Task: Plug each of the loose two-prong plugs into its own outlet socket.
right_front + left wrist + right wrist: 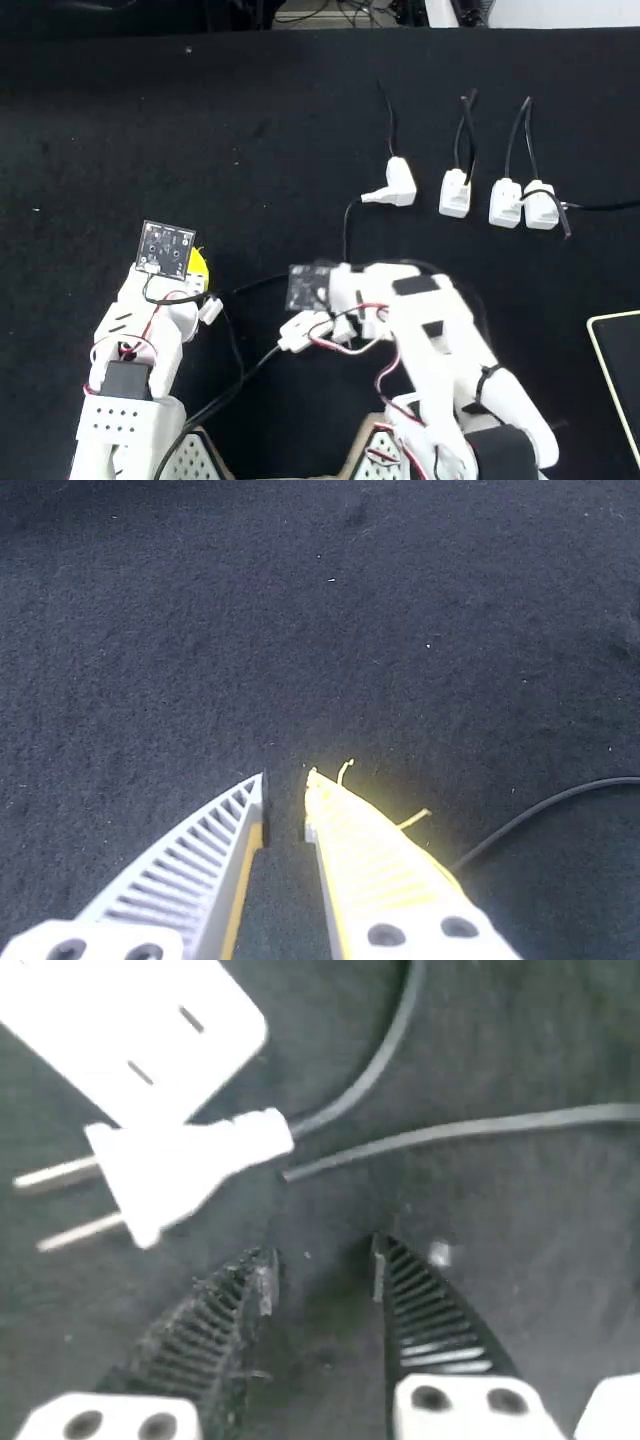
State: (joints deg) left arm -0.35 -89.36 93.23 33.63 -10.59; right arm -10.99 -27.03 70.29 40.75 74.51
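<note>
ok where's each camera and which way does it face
High view: fixed overhead, looking down at the table; both arms show.
Left wrist view: on the left arm, facing bare table past the left gripper.
Right wrist view: on the right arm, facing a plug and socket past the right gripper.
Shared: high and right wrist views both show that plug.

Black table (150, 120), loose plug (190, 1175), socket (120, 1030), possibly tablet (618, 370)

Even overhead light, black table cover (250, 120) dull, white sockets (455, 192) bright, yellow finger (365, 865) of left hand (285, 780) glowing
</note>
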